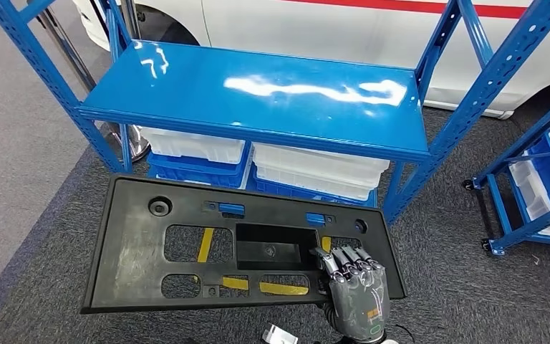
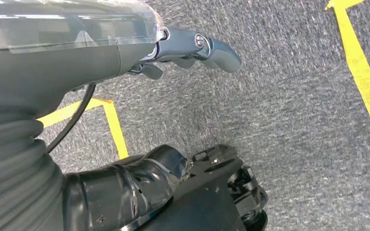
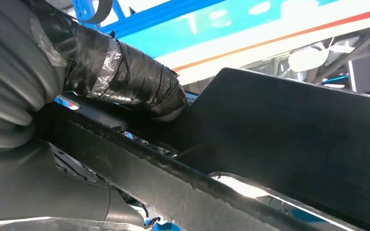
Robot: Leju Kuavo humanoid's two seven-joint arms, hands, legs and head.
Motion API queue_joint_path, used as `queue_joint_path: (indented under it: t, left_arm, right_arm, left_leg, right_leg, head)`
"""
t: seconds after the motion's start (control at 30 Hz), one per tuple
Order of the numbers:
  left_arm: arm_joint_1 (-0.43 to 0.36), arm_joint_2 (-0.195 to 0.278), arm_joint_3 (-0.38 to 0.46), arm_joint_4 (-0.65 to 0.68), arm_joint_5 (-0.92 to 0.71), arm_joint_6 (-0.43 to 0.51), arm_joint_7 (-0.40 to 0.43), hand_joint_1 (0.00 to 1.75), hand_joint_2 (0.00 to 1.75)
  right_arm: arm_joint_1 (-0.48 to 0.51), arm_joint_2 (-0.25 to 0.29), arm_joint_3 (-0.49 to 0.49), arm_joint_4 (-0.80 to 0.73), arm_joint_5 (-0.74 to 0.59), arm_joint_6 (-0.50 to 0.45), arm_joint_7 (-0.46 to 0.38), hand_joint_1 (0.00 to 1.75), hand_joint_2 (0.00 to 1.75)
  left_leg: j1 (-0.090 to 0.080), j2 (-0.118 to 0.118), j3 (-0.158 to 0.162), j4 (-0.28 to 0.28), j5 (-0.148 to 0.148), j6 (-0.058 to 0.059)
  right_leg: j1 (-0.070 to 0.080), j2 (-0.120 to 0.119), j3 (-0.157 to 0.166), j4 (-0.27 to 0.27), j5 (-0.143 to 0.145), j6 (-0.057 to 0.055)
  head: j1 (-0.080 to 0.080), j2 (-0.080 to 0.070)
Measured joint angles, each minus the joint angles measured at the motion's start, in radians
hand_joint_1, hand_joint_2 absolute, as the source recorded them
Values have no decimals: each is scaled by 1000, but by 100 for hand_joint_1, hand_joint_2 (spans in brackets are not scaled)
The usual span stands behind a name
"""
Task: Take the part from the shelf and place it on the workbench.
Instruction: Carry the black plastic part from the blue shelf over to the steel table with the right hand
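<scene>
the right hand [image 1: 354,290] grips the near edge of the big flat black plastic part [image 1: 186,247] with cut-out holes, fingers curled over its top. the part is held up above the grey carpet [image 1: 465,287], in front of the shiny blue metal shelf [image 1: 258,89]. the left hand [image 2: 192,48] hangs over the carpet, fingers loosely bent, holding nothing.

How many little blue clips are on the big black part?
0. On the black part held by the right hand, the blue near its far edge is just the crates behind, showing through two slots. Some could hide underneath.
</scene>
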Motion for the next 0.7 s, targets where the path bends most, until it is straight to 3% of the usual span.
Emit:
queue_joint_path:
  t: [0.07,0.1,0.13,0.2,0.23,0.3,0.4,0.47,0.57,0.6,0.63,0.7]
  left_arm:
    - [1,-1,1,0,0,1,0,0,175]
    - [1,-1,1,0,0,1,0,0,175]
    - [2,-1,2,0,0,1,0,0,175]
    - [2,-2,2,0,-1,1,0,0,175]
    - [3,-3,3,0,-2,1,0,0,175]
    - [5,-4,4,0,-3,1,1,0,175]
    - [5,-4,7,0,-3,2,1,0,175]
    - [4,-4,9,0,-4,2,0,0,175]
    - [6,-3,13,0,-4,1,0,0,175]
    - [7,-3,14,0,-4,1,0,0,175]
    - [8,-3,14,0,-4,1,1,0,175]
    - [8,-3,15,0,-6,1,1,0,175]
  right_arm:
    - [4,-1,0,3,-17,0,-5,175,175]
    - [7,-1,0,5,-24,0,-6,175,175]
    - [8,-2,0,6,-31,0,-7,175,175]
    - [10,-2,0,7,-41,0,-8,175,175]
    - [10,-2,0,7,-45,0,-10,175,175]
    - [10,-2,0,7,-50,0,-14,175,175]
    - [16,-2,-2,7,-55,0,-18,175,175]
    - [19,-2,-3,7,-56,0,-19,175,175]
    - [23,-2,-4,7,-55,0,-19,175,175]
    - [26,-2,-4,7,-55,0,-19,175,175]
    - [27,-2,-5,7,-56,0,-19,175,175]
    - [29,-2,-6,7,-57,0,-20,175,175]
  left_leg:
    - [-1,0,-5,3,1,2]
    - [-1,1,-7,6,1,2]
    - [-1,3,-8,9,0,2]
    - [-1,7,-8,16,-4,-2]
    - [-4,10,-9,20,-7,-5]
    - [-8,21,-13,25,-9,-14]
    - [-8,38,-18,31,-19,-28]
    - [-5,23,-41,89,-63,-37]
    - [-2,2,-119,275,-149,-42]
    - [-2,0,-131,305,-151,-42]
    - [-2,-1,-124,293,-133,-41]
    - [0,-19,-69,178,-63,-36]
  right_leg:
    - [-3,0,-53,114,-42,5]
    - [-5,0,-60,130,-35,7]
    - [-7,-1,-49,108,-9,7]
    - [-7,-20,7,-10,59,4]
    - [-4,-34,32,-67,80,1]
    - [4,-50,47,-115,85,-7]
    - [4,-25,40,-125,93,-24]
    - [0,-11,39,-132,101,-36]
    - [2,11,33,-131,106,-43]
    - [3,20,32,-130,106,-43]
    - [3,29,32,-128,106,-43]
    - [3,49,32,-124,106,-42]
  head:
    - [0,0]
    - [0,0]
    - [0,0]
    - [0,0]
    - [0,0]
    - [0,0]
    - [-1,0]
    - [-1,0]
    - [-1,0]
    - [-1,0]
    - [-1,0]
    - [-1,0]
